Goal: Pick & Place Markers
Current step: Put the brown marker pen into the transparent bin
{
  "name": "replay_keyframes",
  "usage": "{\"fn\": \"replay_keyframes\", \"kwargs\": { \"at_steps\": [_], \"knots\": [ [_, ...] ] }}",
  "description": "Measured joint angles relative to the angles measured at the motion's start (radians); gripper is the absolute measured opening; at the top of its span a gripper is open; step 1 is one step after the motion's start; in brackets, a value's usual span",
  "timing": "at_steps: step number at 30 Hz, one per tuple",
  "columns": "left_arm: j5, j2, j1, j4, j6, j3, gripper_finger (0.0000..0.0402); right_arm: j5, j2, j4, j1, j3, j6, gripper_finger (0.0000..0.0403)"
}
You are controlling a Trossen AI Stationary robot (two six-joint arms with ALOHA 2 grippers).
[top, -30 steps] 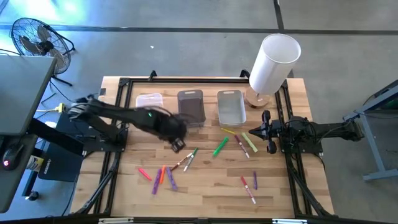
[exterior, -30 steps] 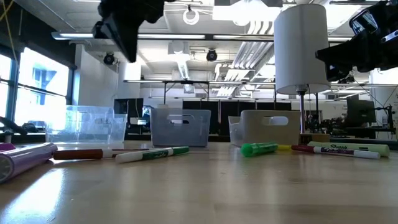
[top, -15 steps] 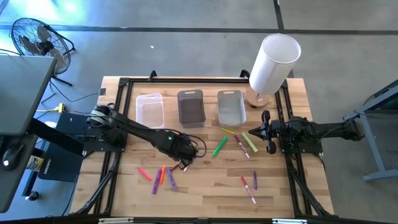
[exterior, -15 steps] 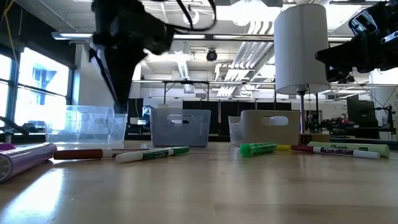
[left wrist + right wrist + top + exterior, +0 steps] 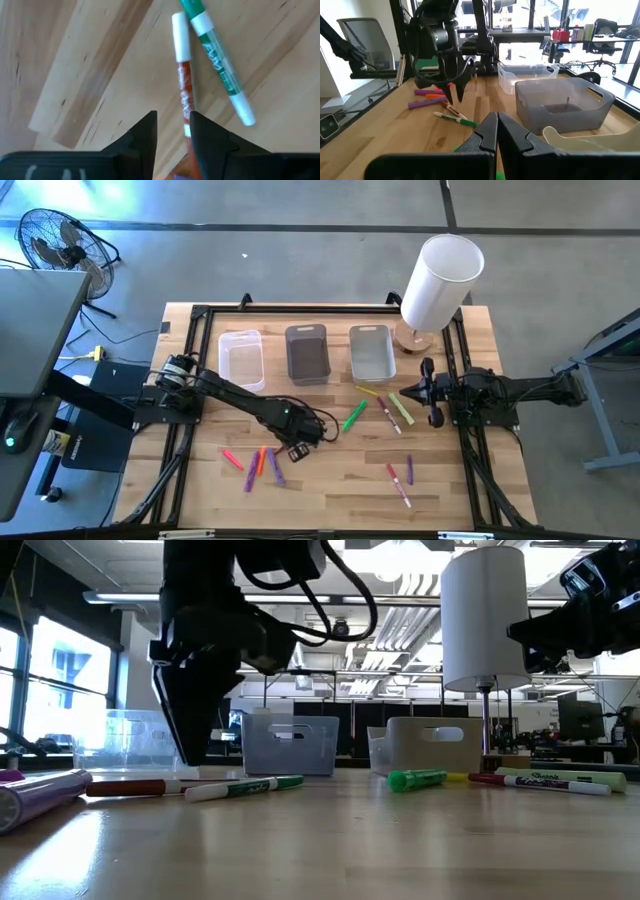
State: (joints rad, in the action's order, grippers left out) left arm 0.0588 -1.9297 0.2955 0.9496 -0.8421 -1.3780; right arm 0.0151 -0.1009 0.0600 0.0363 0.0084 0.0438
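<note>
The wooden bench carries three bins in a row at the far side, a white cylinder on the right, and scattered markers across the middle.

Markers all lie flat on the wooden table, in three loose groups. Left-front group: red marker, orange marker and two purple markers, close together, slanted different ways. Centre: red-and-white marker and green-and-white marker, caps near each other, bodies fanning apart, not clearly touching. Middle-right group, near the bins: green marker, thin yellow marker, yellow-green marker, dark red marker, the last two side by side. Right-front: red-and-white marker next to a short purple marker, apart from each other.
</note>
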Motion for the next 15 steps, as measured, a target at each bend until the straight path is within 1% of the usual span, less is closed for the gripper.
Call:
{"fn": "replay_keyframes", "kwargs": {
  "at_steps": [5, 10, 12, 15],
  "knots": [
    [-0.024, 0.0, 0.0, -0.05, -0.006, 0.0, 0.0111, 0.0, -0.004, 0.002, 0.0, 0.0, 0.0, 0.0],
    [-0.026, -0.001, 0.0, -0.108, -0.065, 0.0, 0.0111, 0.0, -0.004, 0.004, 0.0, 0.0, 0.0, 0.0],
    [-0.025, -0.018, -0.001, -0.139, -0.079, -0.003, 0.0111, 0.0, -0.004, 0.002, 0.0, 0.0, 0.0, 0.0],
    [-0.024, -0.043, -0.001, -0.136, -0.081, 0.0, 0.0111, 0.0, -0.005, 0.005, 0.0, 0.0, 0.0, 0.0]
  ]
}}
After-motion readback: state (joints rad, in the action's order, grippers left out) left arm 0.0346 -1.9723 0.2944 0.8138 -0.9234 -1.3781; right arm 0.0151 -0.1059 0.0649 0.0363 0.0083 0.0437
